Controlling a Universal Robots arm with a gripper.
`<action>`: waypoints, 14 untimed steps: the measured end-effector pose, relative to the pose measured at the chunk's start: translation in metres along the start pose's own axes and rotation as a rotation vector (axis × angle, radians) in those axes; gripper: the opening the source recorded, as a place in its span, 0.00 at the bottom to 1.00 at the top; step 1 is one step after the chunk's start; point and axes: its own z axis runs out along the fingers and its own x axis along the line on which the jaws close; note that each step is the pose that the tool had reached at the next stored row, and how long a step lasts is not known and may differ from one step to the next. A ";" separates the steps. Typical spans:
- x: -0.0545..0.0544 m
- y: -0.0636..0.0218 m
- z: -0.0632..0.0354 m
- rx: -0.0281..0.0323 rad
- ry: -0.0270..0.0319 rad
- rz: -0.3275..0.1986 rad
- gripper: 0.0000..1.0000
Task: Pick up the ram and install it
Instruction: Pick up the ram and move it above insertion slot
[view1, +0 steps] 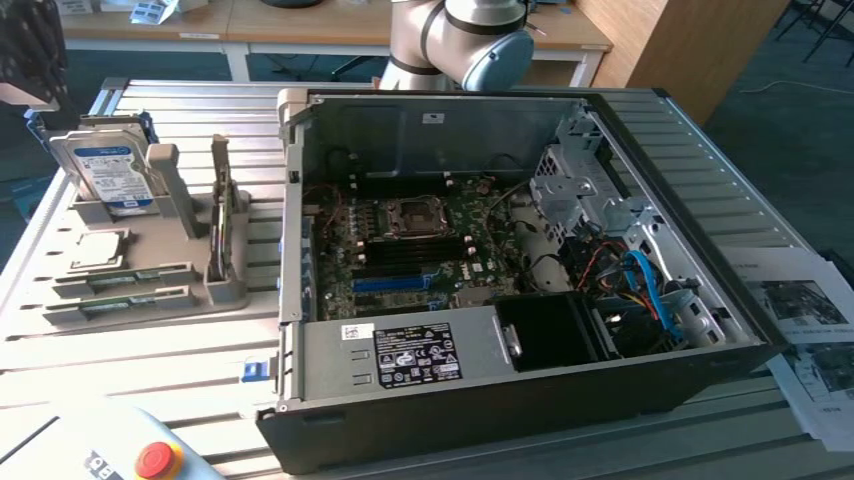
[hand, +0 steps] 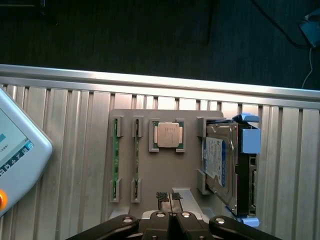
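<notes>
Ribbed aluminium counter (hand: 75, 150), grey moulded holder (hand: 165, 170). Long thin green circuit-board ram (hand: 136, 161) slotted on edge: likely light, stiff, fragile; best pinched mid-length. Jaws clenched, empty.

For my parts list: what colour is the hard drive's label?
The label is blue and white, clearest in exterior view.

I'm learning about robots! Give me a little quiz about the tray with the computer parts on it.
1. How many green memory sticks sit in the grey holder?
2. True or false: the pincer is holding a memory stick.
3. What sits between the memory sticks and the hard drive? A) a fan B) the square silver chip C) a screwdriver

Key: 1) two. 2) False, the pincer is shut and empty. 3) B.
</notes>
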 end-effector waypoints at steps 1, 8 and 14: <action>0.000 0.0000 0.0004 0.0001 0.0000 0.000 0.11; 0.000 0.0000 0.0028 -0.0002 0.0001 0.000 0.11; 0.000 -0.0001 0.0052 0.0000 0.0000 0.000 0.11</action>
